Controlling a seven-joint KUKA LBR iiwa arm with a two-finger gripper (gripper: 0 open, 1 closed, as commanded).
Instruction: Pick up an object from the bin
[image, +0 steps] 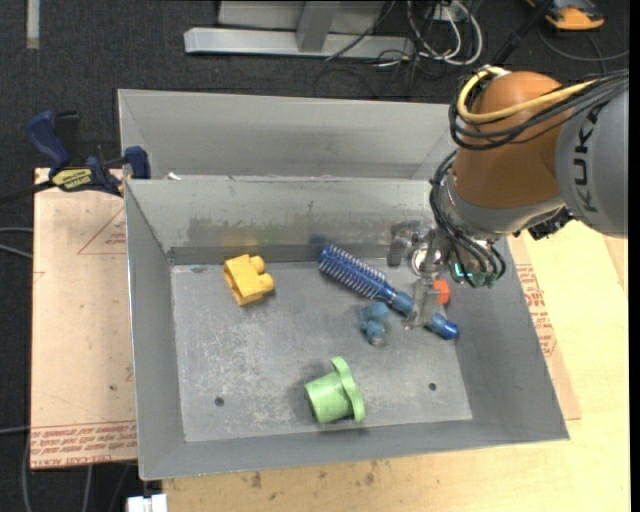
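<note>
My gripper (420, 308) is low in the right part of the bin, right at the handle of a blue brush (357, 272). The brush lies slanted, with its bristle head up-left and its handle end (446, 327) poking out down-right of the gripper. A small blue-grey piece (375, 323) lies just left of the gripper, close to the handle. Part of the handle is hidden behind the gripper.
A yellow block (248, 278) sits at the back left of the bin floor. A green cylinder with a flange (335, 393) lies near the front wall. The arm's orange cover and cables hang over the bin's right back corner.
</note>
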